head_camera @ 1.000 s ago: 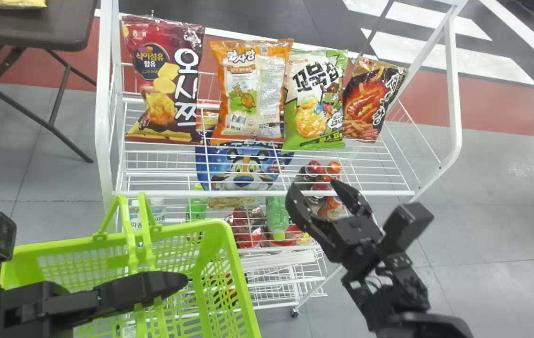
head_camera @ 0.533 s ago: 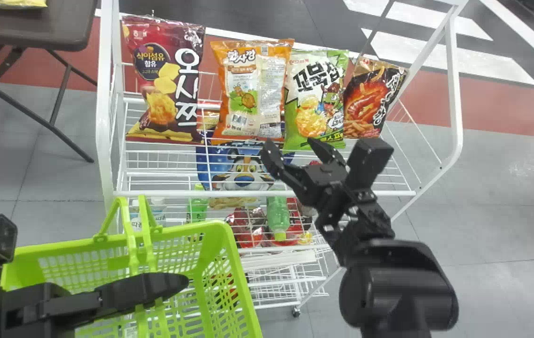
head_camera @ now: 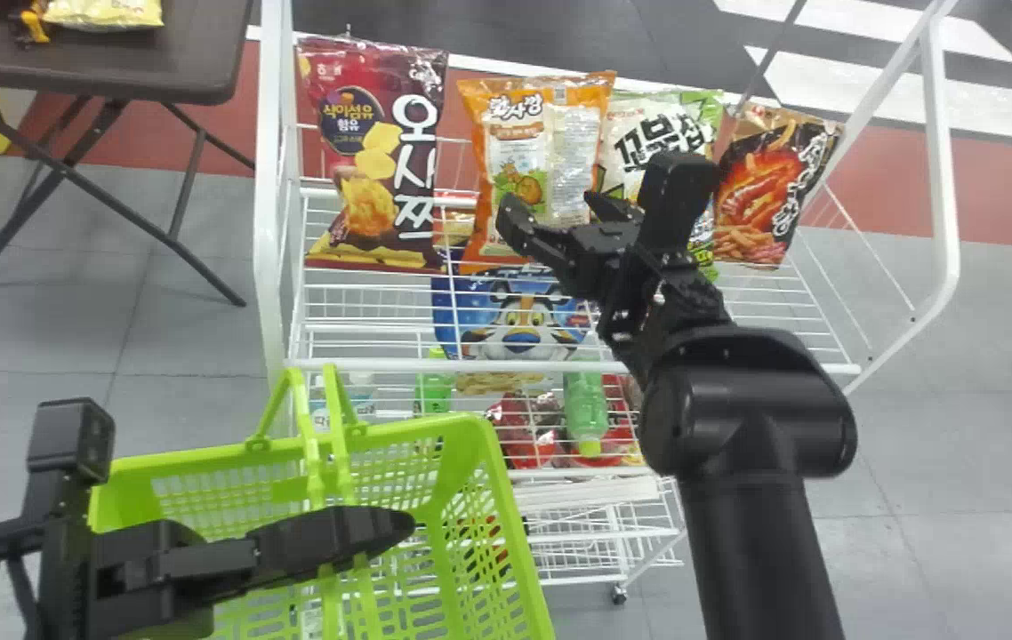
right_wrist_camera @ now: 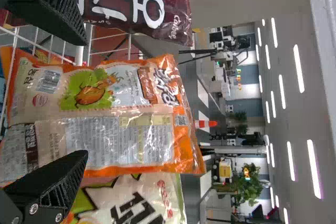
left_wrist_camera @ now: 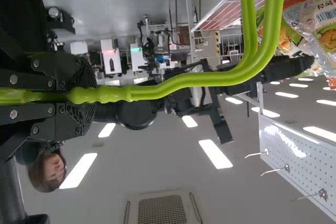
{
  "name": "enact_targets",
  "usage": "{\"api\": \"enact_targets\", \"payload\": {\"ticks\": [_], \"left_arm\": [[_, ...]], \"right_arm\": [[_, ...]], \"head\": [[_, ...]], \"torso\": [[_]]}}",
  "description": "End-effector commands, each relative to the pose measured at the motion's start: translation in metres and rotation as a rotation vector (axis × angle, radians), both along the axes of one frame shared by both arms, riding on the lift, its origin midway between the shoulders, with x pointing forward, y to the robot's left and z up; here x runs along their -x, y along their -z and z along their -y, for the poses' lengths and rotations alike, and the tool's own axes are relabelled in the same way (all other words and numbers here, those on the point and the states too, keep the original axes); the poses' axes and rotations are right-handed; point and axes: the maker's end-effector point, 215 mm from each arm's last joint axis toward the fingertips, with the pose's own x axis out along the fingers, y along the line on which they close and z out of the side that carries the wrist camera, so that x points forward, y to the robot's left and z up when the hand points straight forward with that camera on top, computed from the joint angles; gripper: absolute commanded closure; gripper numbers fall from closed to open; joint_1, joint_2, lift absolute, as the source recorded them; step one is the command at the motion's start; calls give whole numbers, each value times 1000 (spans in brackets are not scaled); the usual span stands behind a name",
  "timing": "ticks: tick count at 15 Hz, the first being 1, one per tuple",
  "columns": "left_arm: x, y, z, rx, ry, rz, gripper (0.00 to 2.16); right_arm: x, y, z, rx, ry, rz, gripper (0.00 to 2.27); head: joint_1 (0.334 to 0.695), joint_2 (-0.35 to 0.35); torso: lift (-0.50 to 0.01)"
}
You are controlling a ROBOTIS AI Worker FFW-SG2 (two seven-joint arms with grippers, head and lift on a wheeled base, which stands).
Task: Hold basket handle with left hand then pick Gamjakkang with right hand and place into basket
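Orange Gamjakkang (head_camera: 510, 142) is standing on the white wire shelf (head_camera: 435, 365), between a dark red bag (head_camera: 364, 178) on the left and a green-and-white bag (head_camera: 639, 133) on the right. Just on its near side, the right end effector (head_camera: 555, 213) is hovering with its fingers spread apart. Near left, the left end effector (head_camera: 381, 529) is clamping the green handle (left_wrist_camera: 210, 78) of the basket (head_camera: 519, 524). Far left, a yellow packet (head_camera: 106, 11) is lying on a dark tabletop (head_camera: 115, 67).
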Motion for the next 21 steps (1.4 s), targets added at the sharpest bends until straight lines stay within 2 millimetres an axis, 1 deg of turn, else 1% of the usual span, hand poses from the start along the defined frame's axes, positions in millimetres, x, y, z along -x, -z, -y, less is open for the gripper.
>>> {"api": "enact_targets", "payload": {"ticks": [1,5,6,7,8,9,11,12,13,14,16,18,19,21], "left_arm": [[1,0,-1,4,-2,-3,2145],[1,0,-4,10,-4,-7,2145],[1,0,-5,11,-6,-7,2145],[1,0,-5,11,-6,-7,2145],[1,0,-5,10,-6,-7,2145],[2,1,-6,10,-7,-10,2145],[3,1,-6,11,-6,-12,2145],[3,1,-6,13,-6,-12,2145],[3,1,-6,14,-6,-13,2145],[3,1,-6,12,-6,-12,2145],[3,0,-6,14,-6,-12,2145],[3,0,-6,16,-6,-13,2145],[4,0,-6,16,-4,-12,2145],[4,0,-6,16,-4,-13,2145]], "right_arm": [[-19,6,-7,34,2,-40,60],[-28,25,-14,70,19,-110,56],[-32,29,-15,79,16,-122,97],[-34,32,-14,83,17,-134,198],[-35,34,-15,87,15,-141,360],[-35,34,-14,93,17,-143,643],[-33,40,-14,107,16,-164,1696],[-29,46,-15,110,16,-179,2094],[-26,45,-13,114,27,-172,2145],[-23,45,-10,120,34,-168,2250],[-15,39,-2,148,53,-148,2250],[-10,28,3,154,70,-123,2250],[-4,28,10,166,95,-132,2250],[11,23,16,169,109,-144,2250]], "head": [[695,-221],[695,-199],[695,-196],[695,-192],[695,-186],[695,-184],[695,-183],[695,-183],[695,-183],[695,-184],[695,-187],[695,-198],[695,-202],[695,-213]], "torso": [[-17],[-17],[-17],[-17],[-17],[-17],[-17],[-17],[-17],[-17],[-17],[-17],[-17],[-17]]}}
